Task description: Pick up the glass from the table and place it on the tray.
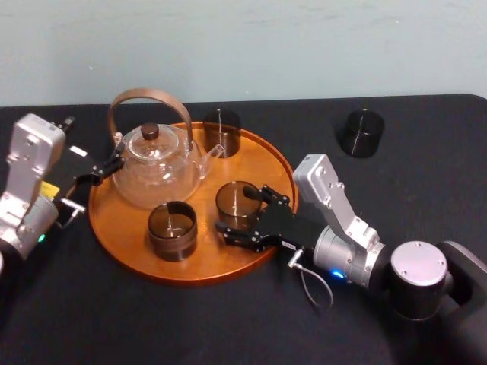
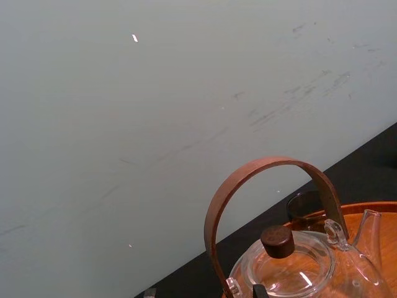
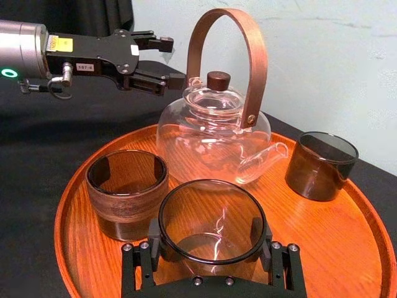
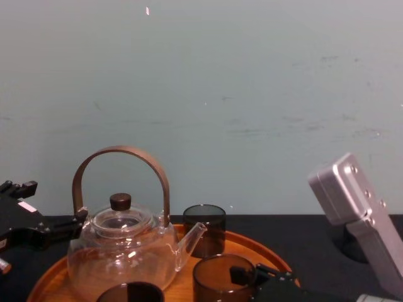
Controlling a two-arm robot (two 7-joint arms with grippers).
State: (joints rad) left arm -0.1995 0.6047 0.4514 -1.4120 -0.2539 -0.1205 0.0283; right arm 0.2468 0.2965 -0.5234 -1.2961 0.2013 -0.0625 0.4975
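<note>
A smoky dark glass point(image 1: 237, 201) stands low over the front right part of the round orange-brown tray point(image 1: 114, 232), and my right gripper point(image 1: 243, 211) is shut on it. In the right wrist view the glass point(image 3: 211, 214) sits between the two black fingers point(image 3: 154, 234), just above the tray's wood point(image 3: 347, 248). Another dark glass point(image 1: 361, 131) stands on the black table point(image 1: 152, 319) at the back right, away from both arms. My left gripper point(image 1: 116, 161) hovers open at the tray's left edge, beside the teapot, with nothing between its fingers.
A clear glass teapot point(image 1: 156, 163) with a brown hoop handle fills the tray's back left. Two more glasses are on the tray: one at the front point(image 1: 172, 228), close left of the held glass, and one at the back point(image 1: 221, 131).
</note>
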